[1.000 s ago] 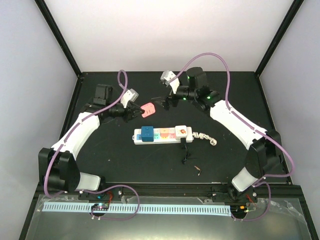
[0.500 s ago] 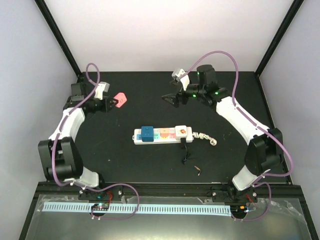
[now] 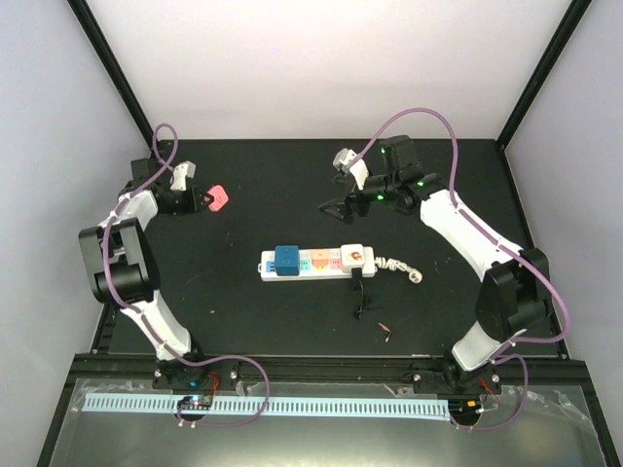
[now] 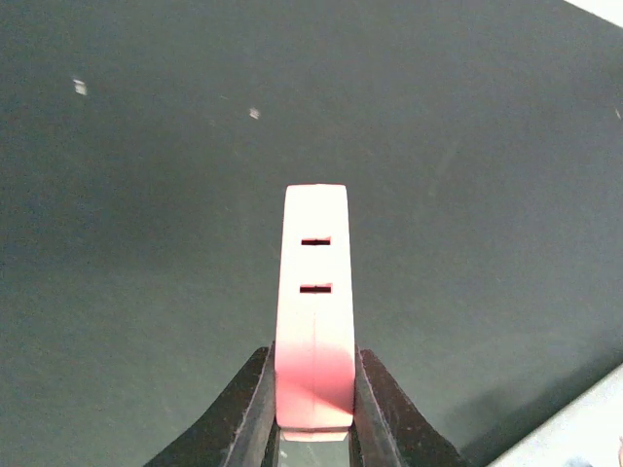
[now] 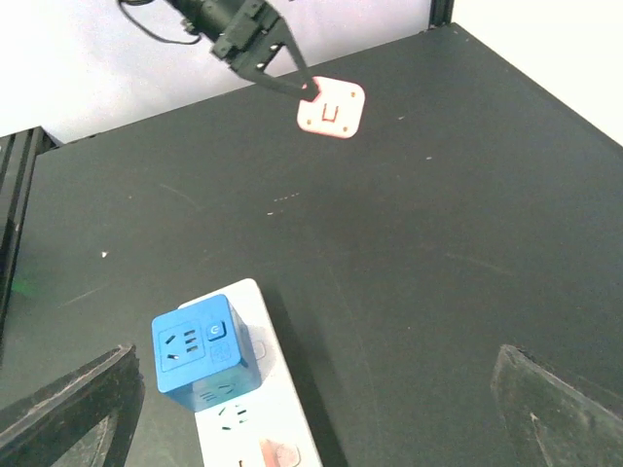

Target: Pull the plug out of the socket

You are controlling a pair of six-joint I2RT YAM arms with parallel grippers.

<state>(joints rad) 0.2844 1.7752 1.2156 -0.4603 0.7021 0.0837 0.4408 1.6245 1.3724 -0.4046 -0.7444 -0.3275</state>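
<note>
The pink plug (image 3: 217, 197) hangs above the mat at the back left, clear of the socket, with my left gripper (image 3: 202, 199) shut on it. In the left wrist view the plug (image 4: 314, 292) stands upright between the two black fingers (image 4: 255, 409), two slots facing the camera. The socket (image 3: 316, 262), a long white strip with pastel outlets, lies mid-table. My right gripper (image 3: 336, 205) hovers open behind the strip, holding nothing. Its wrist view shows the strip's end (image 5: 255, 428) below, and the pink plug (image 5: 332, 108) in the left gripper (image 5: 288, 84) far off.
A blue cube adapter (image 3: 286, 260) sits plugged into the strip's left end, and a white plug with an orange mark (image 3: 355, 256) sits at its right end. The bundled white cord (image 3: 400, 268) trails right. A thin black wire (image 3: 360, 298) lies in front of the strip.
My left arm has swung from just behind the strip out to the back left, carrying the pink plug. The right gripper has shifted slightly and stayed open.
</note>
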